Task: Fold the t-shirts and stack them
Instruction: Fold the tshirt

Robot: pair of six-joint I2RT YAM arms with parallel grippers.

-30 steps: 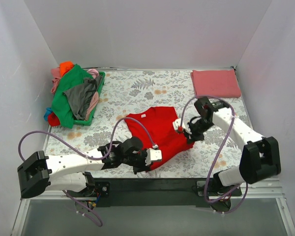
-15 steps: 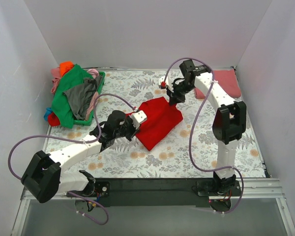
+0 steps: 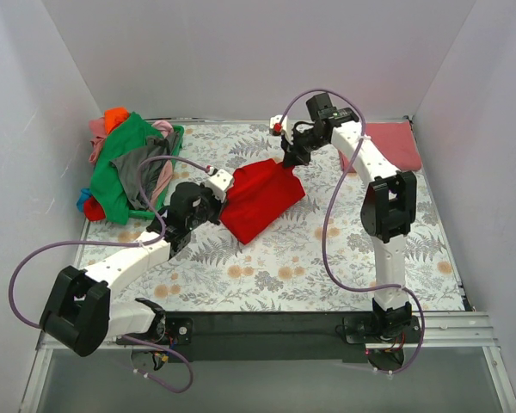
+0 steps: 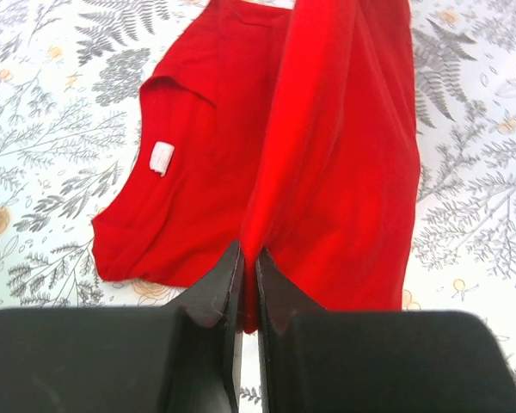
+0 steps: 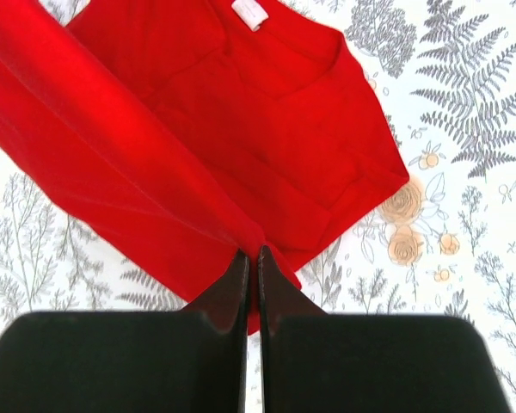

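The bright red t-shirt (image 3: 260, 196) lies folded over itself in the middle of the table. My left gripper (image 3: 223, 190) is shut on its left edge, the cloth pinched between the jaws (image 4: 249, 258). My right gripper (image 3: 285, 159) is shut on its far right edge, the cloth pinched likewise (image 5: 252, 256). Both hold the upper layer lifted above the lower layer; a white neck label (image 4: 161, 158) shows on the lower layer. A folded rose-red t-shirt (image 3: 385, 144) lies at the far right corner. Several more t-shirts, green (image 3: 120, 159), grey, pink and orange, are heaped at the far left.
A green tray (image 3: 155, 209) at the far left holds the heap of shirts. The floral table cloth (image 3: 327, 258) covers the table. White walls stand on three sides. Purple cables loop from both arms.
Both grippers have carried the red shirt's near edge away from the arm bases toward the far side, folding it over. The shirt now lies smaller and farther back-left.
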